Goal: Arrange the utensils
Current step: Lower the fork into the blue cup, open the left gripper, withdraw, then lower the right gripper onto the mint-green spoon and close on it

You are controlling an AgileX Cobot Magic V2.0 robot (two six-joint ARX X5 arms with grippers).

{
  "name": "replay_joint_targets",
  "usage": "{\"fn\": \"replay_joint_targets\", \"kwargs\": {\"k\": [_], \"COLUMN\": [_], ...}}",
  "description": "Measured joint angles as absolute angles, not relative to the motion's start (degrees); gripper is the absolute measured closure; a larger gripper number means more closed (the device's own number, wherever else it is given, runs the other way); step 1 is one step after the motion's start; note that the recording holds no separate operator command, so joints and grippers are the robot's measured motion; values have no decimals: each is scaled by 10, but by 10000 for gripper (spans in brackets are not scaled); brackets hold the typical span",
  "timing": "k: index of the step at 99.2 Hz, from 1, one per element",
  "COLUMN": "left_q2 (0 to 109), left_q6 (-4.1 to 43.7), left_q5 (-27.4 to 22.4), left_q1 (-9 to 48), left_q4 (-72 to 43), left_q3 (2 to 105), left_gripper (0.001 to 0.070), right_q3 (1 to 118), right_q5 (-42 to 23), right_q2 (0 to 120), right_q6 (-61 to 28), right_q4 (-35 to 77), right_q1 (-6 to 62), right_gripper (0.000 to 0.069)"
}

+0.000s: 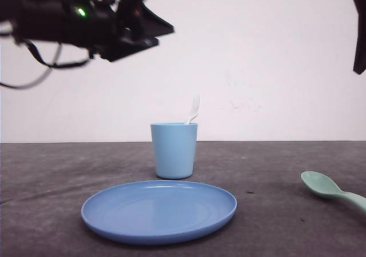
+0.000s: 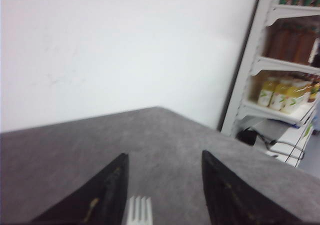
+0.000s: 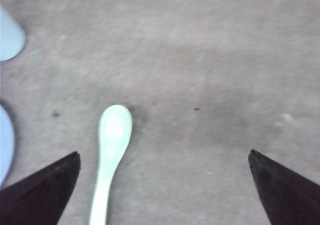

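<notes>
Looks light, thin, slippery: spoon (image 3: 114,150) inside wide-open, empty right gripper (image 3: 165,185) jaws, near one. Best pinched mid-handle. Left gripper (image 2: 165,195) open, empty too.

The small white plastic fork (image 1: 194,109) stands nearly upright in the light blue cup (image 1: 174,150), tines up and leaning slightly right, its head rising above the rim. The mint-green plastic spoon (image 1: 331,190) lies flat on the grey tabletop (image 1: 46,177), well right of the cup, bowl facing up and toward the cup, handle running off to the right.
</notes>
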State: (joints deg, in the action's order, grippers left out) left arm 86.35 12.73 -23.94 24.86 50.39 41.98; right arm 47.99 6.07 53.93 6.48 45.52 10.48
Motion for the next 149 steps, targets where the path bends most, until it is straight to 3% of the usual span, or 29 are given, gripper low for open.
{"fn": "replay_joint_targets", "kwargs": {"k": [15,45,73,94,134,149], "left_q2": [760,565,465,461,461,461], "left_q6": [102,35,22,14,11,11], "left_q5": [-209,-59,-42,-40,-40,-40], "left_q1": [210,133,71,45,45,45], "left_q4": [316,-14,-203,-269,-269,-269], "left_q3": [420,420,420,420,420,420], "left_gripper": [435,435,435,435,435,435], "right_q3": [480,480,480,480,480,480], "right_q5": [60,29,28,2,-32,-32], "right_q2": [579,687,759,791,834,839], "right_q6": [80,114,151,168,199,211], "right_q4": [456,424,366,338,327,312], "right_q1": [142,206,238,263,273,274], "right_gripper": [11,11,12,60,93,197]}}
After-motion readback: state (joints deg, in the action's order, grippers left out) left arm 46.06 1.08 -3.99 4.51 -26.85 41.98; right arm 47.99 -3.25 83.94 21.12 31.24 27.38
